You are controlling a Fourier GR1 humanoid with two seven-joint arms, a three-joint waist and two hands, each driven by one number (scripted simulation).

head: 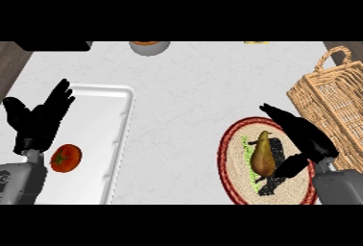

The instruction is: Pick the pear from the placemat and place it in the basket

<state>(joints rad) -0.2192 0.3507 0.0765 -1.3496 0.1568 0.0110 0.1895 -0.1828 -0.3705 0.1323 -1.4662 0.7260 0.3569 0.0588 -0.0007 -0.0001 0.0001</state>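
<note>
- Pear [263,154] lies on the round placemat [234,166], just to the left of the right hand [306,139]; this hand is spread, its fingers stretched over the far side of the mat and its thumb low by the near end of the fruit, and nothing is pinched yet.
- The long axis of the pear runs from near to far: the thick end is toward the robot and the thin neck points away, tilted slightly right.
- My judgement is that the right hand must move a little left and close across the short width of the pear, because the fruit's length spans the gap between the fingers and thumb.
- The left hand [37,120] rests open, fingers up, well apart at the left edge, beside a white tray [113,96] with a tomato [66,158] on it.
- The basket [333,103] stands on the bench [191,81] just right of the right hand and further away, so it is the nearer hand for both.
</note>
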